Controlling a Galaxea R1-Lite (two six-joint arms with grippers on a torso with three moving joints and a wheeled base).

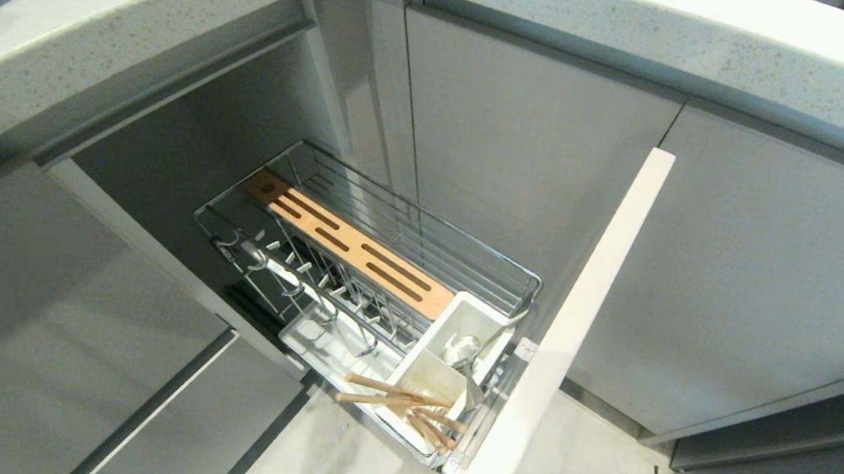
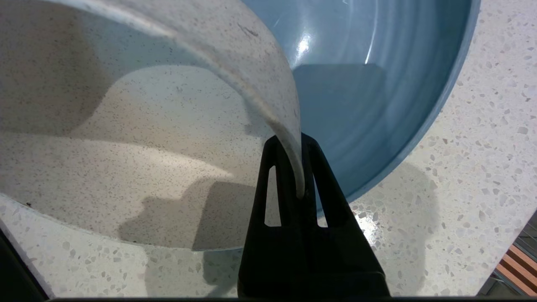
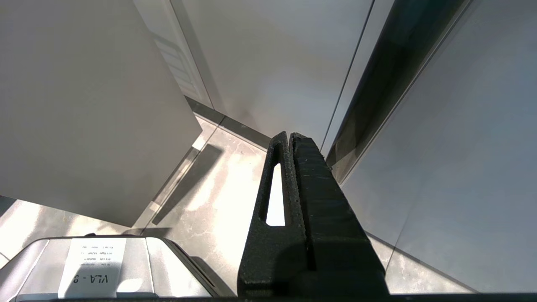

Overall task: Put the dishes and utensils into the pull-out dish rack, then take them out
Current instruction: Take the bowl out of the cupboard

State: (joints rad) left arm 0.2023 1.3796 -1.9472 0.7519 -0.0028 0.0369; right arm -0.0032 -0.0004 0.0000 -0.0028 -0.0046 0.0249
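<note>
In the left wrist view my left gripper [image 2: 289,140] is shut on the rim of the white speckled bowl [image 2: 147,126], which hangs tilted above the stone countertop [image 2: 482,167]. The pale blue plate [image 2: 377,84] lies on the counter just behind the bowl. The head view shows the pull-out dish rack [image 1: 423,226] drawn out, with its wooden strip [image 1: 350,246] and empty plate prongs [image 1: 314,274]. Its white caddy [image 1: 460,323] holds the chopsticks [image 1: 394,397] and the spoon [image 1: 462,349]. Neither arm appears in the head view. My right gripper [image 3: 290,136] is shut and empty, hanging low by the cabinets.
The rack's front panel [image 1: 573,332] stands edge-on to the right of the basket. Grey cabinet doors [image 1: 533,163] close in behind and beside it. The counter edge [image 1: 143,49] overhangs the opening. The robot's base [image 3: 96,268] sits on the tiled floor [image 3: 218,188].
</note>
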